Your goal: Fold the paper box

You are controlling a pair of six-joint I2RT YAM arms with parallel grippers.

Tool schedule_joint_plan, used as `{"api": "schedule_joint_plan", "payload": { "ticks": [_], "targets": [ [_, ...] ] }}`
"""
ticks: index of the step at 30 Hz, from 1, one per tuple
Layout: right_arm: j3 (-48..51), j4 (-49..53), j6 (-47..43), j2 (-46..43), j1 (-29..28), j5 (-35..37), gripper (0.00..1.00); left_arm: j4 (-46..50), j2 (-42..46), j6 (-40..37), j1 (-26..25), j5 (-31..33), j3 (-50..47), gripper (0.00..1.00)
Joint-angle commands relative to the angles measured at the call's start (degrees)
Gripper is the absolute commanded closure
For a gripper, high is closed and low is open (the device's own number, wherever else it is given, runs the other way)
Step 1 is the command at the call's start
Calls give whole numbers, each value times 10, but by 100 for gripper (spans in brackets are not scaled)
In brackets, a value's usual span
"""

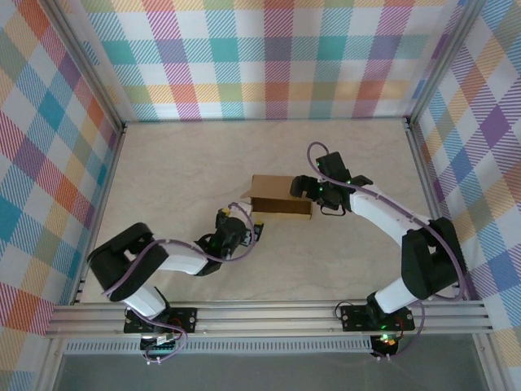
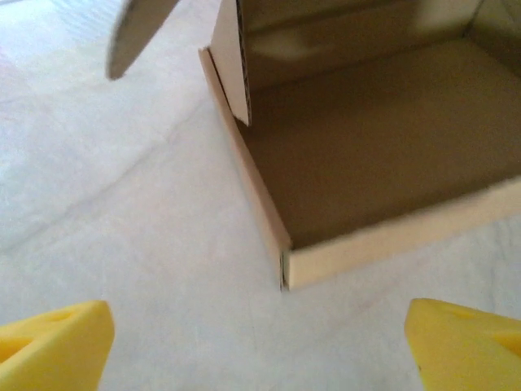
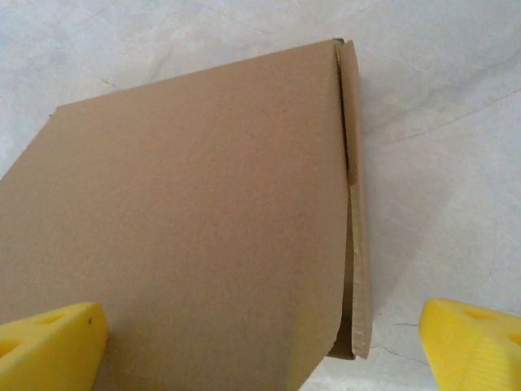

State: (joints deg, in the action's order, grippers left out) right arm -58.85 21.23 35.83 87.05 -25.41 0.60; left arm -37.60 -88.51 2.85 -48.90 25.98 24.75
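— Location of paper box [image 1: 279, 198]?
— Middle of table [image 1: 179, 171], between the two grippers. Brown cardboard, tray formed, low walls up. Lid panel [image 3: 187, 220] raised and tilted; how far, cannot tell. One loose flap [image 2: 137, 34] sticks out past the tray's left corner, blurred in the left wrist view.
— And left gripper [image 1: 254, 231]?
— Just off the box's near left corner, not touching. Jaws wide: yellow fingertips [image 2: 50, 346] sit at the bottom corners of its wrist view, bare table between them, tray corner straight ahead.
— And right gripper [image 1: 304, 189]?
— At the box's right end, covering that end from above. Jaws wide too, gripping nothing. The lid panel runs from the fingertip at picture left past the middle; its folded edge stops short of the other. Contact with the first: cannot tell.
— Anything in the way?
— Panel hides most of the table from the right wrist camera. Raised side wall hides the tray's far left corner from the left one.
— Surroundings?
— Checked walls [image 1: 269, 57] on three sides; aluminium rail [image 1: 269, 314] along the near edge, both arm bases on it.
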Motion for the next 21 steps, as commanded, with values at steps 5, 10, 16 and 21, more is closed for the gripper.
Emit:
{"api": "schedule_joint_plan", "payload": {
  "ticks": [5, 10, 16, 21],
  "targets": [
    [-5, -19, 2, 32, 4, 15, 2, 185, 220, -9, -5, -140, -7, 0],
    [1, -26, -14, 48, 4, 20, 5, 293, 287, 78, 11, -135, 54, 0],
    [16, -34, -15, 55, 4, 21, 14, 388, 223, 187, 72, -196, 178, 2],
    [22, -29, -24, 59, 3, 39, 18, 466, 91, 222, 141, -242, 282, 12]
  ]
}}
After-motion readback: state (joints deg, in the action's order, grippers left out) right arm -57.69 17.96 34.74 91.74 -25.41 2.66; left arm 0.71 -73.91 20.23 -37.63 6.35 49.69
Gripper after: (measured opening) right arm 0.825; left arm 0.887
